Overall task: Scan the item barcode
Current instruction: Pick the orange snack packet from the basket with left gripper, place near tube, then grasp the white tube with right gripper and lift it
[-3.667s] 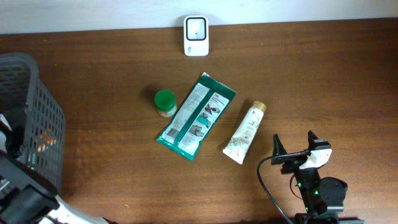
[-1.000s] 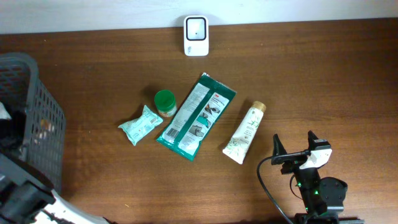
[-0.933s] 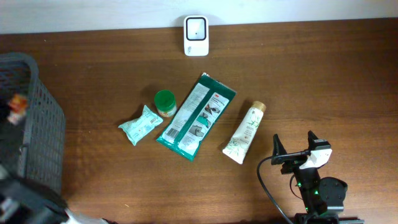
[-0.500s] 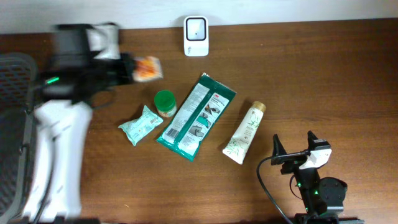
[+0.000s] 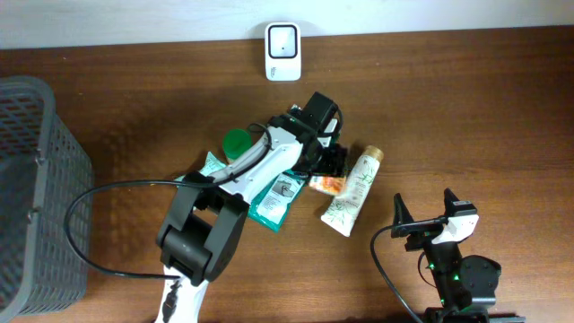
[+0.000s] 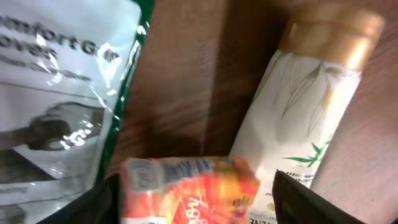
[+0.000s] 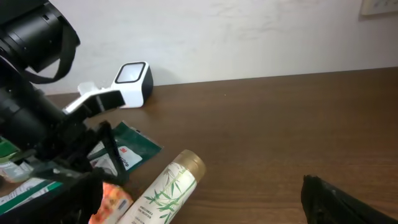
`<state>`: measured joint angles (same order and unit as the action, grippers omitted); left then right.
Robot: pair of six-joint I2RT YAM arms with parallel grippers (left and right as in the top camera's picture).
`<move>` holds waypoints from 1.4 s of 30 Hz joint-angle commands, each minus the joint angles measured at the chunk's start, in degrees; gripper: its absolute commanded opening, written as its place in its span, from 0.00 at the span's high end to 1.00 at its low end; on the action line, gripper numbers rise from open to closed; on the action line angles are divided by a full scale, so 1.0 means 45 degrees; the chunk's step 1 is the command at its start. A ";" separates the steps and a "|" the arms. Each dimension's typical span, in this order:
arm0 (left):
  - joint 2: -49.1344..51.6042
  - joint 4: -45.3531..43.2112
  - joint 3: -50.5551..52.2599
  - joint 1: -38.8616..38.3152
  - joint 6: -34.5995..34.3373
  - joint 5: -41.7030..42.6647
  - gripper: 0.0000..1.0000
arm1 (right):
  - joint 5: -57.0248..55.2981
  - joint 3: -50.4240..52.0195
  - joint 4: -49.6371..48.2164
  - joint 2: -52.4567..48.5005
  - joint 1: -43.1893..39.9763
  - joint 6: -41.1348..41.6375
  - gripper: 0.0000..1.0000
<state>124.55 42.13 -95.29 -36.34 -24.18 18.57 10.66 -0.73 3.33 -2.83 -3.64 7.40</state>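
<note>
An orange snack packet [image 5: 327, 185] lies between the green pouch [image 5: 269, 199] and the white bamboo-print tube [image 5: 355, 188]. My left gripper [image 5: 328, 173] hovers right over it. In the left wrist view the blurred packet [image 6: 186, 190] sits between the dark fingers [image 6: 311, 202], with a gap on its right side, so the left gripper [image 6: 196, 205] is open. The white barcode scanner [image 5: 282, 50] stands at the table's back edge. My right gripper [image 5: 423, 213] rests open near the front right, and in its own view the right gripper [image 7: 202, 202] holds nothing.
A green-lidded jar [image 5: 237, 144] and a small pale green packet [image 5: 209, 165] lie left of the pouch, partly under my left arm. A grey mesh basket [image 5: 40, 179] fills the far left. The wall runs behind the scanner [image 7: 132, 79].
My left arm swung from the basket across to the table's middle, carrying the orange packet. Its jaws are as open as before, and the packet now sits beside the tube. The right arm stayed still.
</note>
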 commanded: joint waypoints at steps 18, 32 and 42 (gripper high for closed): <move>-0.6266 0.3376 -0.3264 1.2517 0.9073 -0.0141 0.08 | 0.0160 0.0092 0.0015 0.0058 0.0068 0.0029 0.02; -0.6023 0.2467 -0.3264 1.2949 0.9063 -0.0136 0.01 | 0.0165 0.0092 0.0015 0.0058 0.0068 0.0029 0.02; -0.6023 0.2467 -0.3264 1.2949 0.9063 -0.0136 0.01 | 0.1603 0.0029 -0.0534 0.0044 0.0068 0.0763 0.02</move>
<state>96.77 53.36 -109.45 21.71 15.68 17.52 12.73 -0.62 0.97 -2.83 -3.64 7.79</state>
